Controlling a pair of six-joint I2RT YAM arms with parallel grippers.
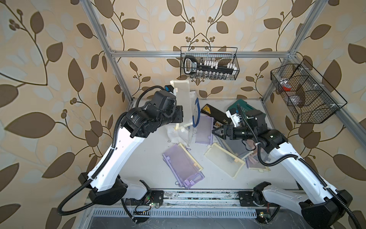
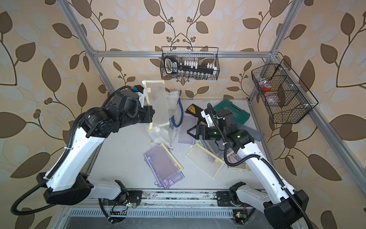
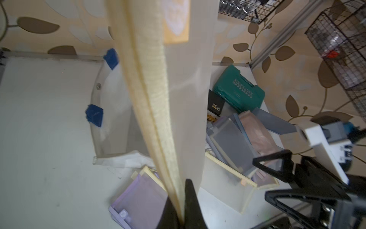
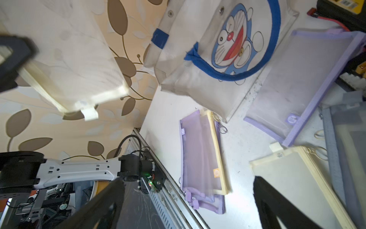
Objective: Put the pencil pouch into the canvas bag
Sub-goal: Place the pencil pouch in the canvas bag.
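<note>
The left gripper (image 3: 181, 208) pinches the zipper edge of the cream pencil pouch (image 1: 183, 103) and holds it in the air just at 9 o'clock of the upright canvas bag (image 4: 198, 83). The pouch is lifted but not yet inside, so transfer over the mouth and release remain. The right gripper (image 1: 216, 131) is spread and empty near the centre of the table (image 1: 150, 158). The only legible writing is "EXPLOIT" on the green case (image 2: 231, 113) at 1 o'clock.

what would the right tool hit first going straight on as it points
Probably the lower side of the canvas bag, which the open right tool faces. The flat purple pouch beside it may come first; depth is unclear.
</note>
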